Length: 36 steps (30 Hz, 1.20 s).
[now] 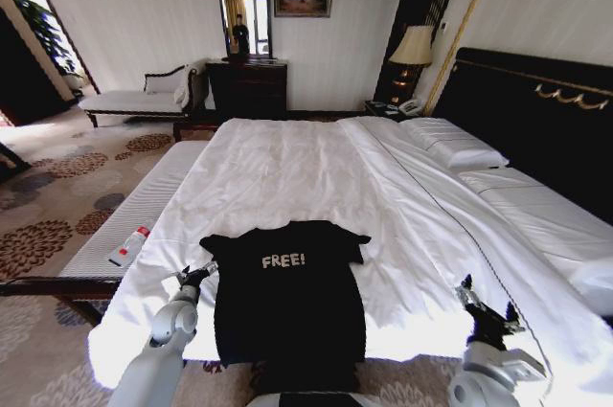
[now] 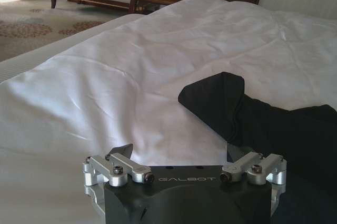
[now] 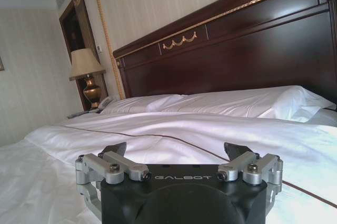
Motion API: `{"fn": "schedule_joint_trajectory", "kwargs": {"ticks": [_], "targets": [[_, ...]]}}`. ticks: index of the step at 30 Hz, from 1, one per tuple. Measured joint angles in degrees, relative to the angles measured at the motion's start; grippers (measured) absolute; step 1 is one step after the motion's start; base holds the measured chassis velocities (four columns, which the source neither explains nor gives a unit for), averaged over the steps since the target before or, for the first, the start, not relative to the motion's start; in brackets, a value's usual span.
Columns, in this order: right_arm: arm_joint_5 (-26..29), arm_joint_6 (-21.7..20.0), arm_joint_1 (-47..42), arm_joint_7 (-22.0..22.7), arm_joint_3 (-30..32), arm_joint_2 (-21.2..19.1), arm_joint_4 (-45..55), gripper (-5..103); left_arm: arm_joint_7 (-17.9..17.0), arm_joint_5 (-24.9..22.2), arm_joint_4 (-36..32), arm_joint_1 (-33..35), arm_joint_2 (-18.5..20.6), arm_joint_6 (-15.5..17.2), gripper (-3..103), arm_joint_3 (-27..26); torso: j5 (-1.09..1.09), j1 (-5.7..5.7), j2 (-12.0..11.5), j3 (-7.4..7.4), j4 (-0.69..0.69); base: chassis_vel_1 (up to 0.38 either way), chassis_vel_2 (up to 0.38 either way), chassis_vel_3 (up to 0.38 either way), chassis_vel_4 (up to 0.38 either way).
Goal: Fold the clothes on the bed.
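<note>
The clothes, one black T-shirt with white "FREE!" lettering, lie flat and face up on the bed near its front edge. My left gripper is open just beside the shirt's left sleeve, low over the sheet. In the left wrist view that sleeve lies ahead of the open left gripper, with nothing between the fingers. My right gripper hovers over bare sheet well to the right of the shirt. In the right wrist view the right gripper is open and empty, facing the headboard.
A bench runs along the bed's left side, with a white bottle on it. Pillows lie by the dark headboard on the right. A chaise, a dresser and a lamp stand by the far wall.
</note>
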Motion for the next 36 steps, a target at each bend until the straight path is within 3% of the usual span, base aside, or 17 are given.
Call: {"fn": "schedule_joint_trajectory", "kwargs": {"ticks": [5, 15, 20, 23, 25, 26, 31, 36], "targets": [[-0.4, 0.1, 0.1, 0.0, -0.5, 0.6, -0.3, 100, 1.2, 2.5, -0.1, 0.6, 0.4, -0.5, 100, 0.6, 0.00, 0.00, 0.0, 0.00, -0.01, 0.000, 0.000, 0.000, 0.000], [-0.9, 0.1, 0.4, 0.1, -1.0, 1.2, -0.9, 100, 1.2, 1.6, 2.1, -3.5, 0.2, 0.4, 100, 3.4, 0.00, 0.00, 0.0, 0.00, -0.02, 0.000, 0.000, 0.000, 0.000], [-0.9, 0.1, 0.4, 0.3, -0.8, 1.1, -1.3, 100, 2.8, 0.3, 3.4, -5.6, 0.7, 1.6, 97, 4.6, 0.00, 0.00, 0.0, 0.00, -0.01, 0.000, 0.000, 0.000, 0.000], [-0.9, 0.1, 0.6, 0.4, -0.7, 1.0, -1.7, 100, 3.4, -1.2, 4.5, -6.9, 0.8, 1.7, 84, 4.7, 0.00, 0.00, 0.0, 0.00, -0.01, 0.000, 0.000, 0.000, 0.000], [-0.9, 0.1, 0.6, 0.4, -0.8, 0.9, -1.8, 100, 3.4, -1.5, 4.5, -7.0, 0.8, 1.8, 84, 4.7, 0.00, 0.00, 0.0, 0.00, -0.02, 0.000, 0.000, 0.000, 0.000], [-0.9, 0.1, 0.8, 0.4, -0.9, 0.9, -2.0, 100, 3.5, -2.0, 4.7, -7.2, 0.8, 1.8, 73, 4.6, 0.00, 0.00, 0.0, 0.00, -0.01, 0.000, 0.000, 0.000, 0.000], [-0.9, 0.1, 1.2, 0.4, -1.4, 0.9, -2.5, 100, 3.5, -2.4, 4.5, -7.2, 0.4, 1.8, 62, 4.6, 0.00, 0.00, 0.0, 0.00, -0.01, 0.000, 0.000, 0.000, 0.000], [-1.1, 0.0, 1.6, 0.4, -1.7, 1.1, -3.1, 100, 3.5, -2.2, 4.2, -6.6, -0.2, 1.8, 34, 4.9, 0.00, 0.00, 0.0, 0.00, -0.01, 0.000, 0.000, 0.000, 0.000]]}}
